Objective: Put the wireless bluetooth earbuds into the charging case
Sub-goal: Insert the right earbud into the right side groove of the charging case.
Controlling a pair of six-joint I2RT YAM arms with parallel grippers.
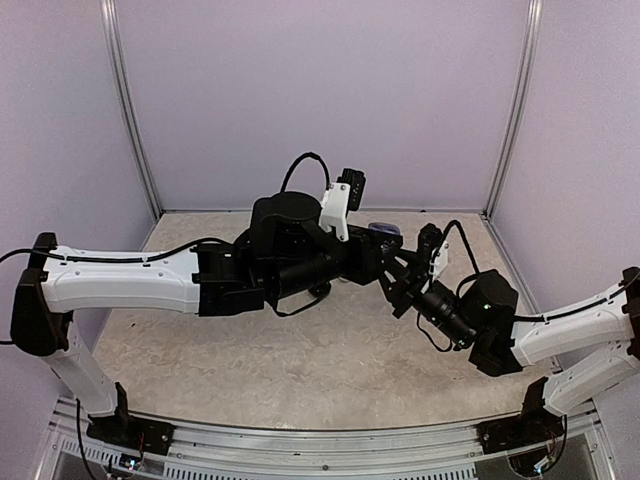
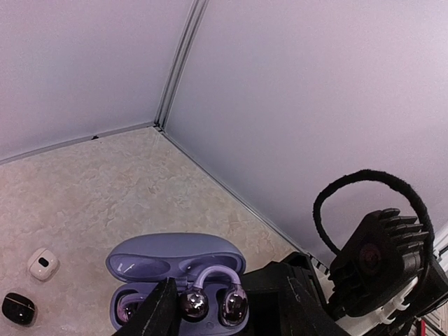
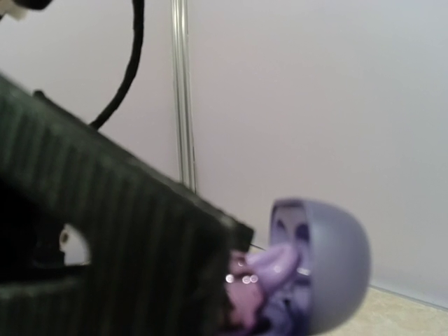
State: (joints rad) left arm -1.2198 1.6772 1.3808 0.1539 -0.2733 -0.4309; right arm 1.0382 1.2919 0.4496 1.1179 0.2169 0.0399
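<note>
Lilac glossy oval case [image 2: 175, 262] (hinged open) cradles rounded earbud [image 2: 234, 306].

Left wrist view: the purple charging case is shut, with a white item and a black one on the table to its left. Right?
Not shut: the left wrist view shows the purple charging case open, lid back. The white item and black one are correct.

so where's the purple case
The purple case sits open at bottom centre of the left wrist view, just beyond the left gripper, a white pod left of it.

Soft, even light — right-wrist view blurry
</note>
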